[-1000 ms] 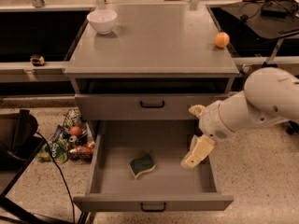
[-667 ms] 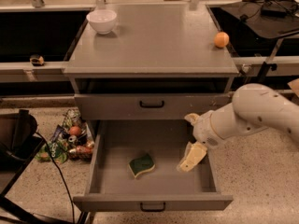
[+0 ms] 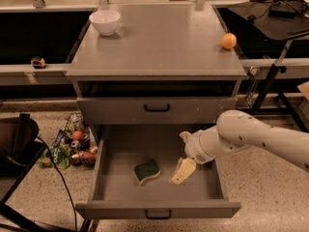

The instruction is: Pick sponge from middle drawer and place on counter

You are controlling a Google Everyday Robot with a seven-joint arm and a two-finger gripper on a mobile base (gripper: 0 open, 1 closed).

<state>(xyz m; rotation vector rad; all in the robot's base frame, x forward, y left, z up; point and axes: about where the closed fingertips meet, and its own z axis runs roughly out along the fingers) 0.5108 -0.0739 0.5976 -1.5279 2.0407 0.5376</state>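
My gripper [image 3: 182, 171] hangs inside the open middle drawer [image 3: 193, 210], just beside the sponge [image 3: 147, 170] on its floor, holding nothing; it is fully open. Coming in from the side, I risk nudging the sponge away instead of straddling it. Over 1 second the gripper has slid closer to the unmoved sponge.

My gripper [image 3: 182, 170] is in the middle drawer [image 3: 159, 210], just right of the sponge [image 3: 147, 170]. My arm [image 3: 260, 139] gets cut off at the right edge. The drawer's side hides part of the pile of bags [image 3: 72, 146]. I can't tell what the small thing [image 3: 37, 62] on the left ledge [image 3: 19, 69] is.
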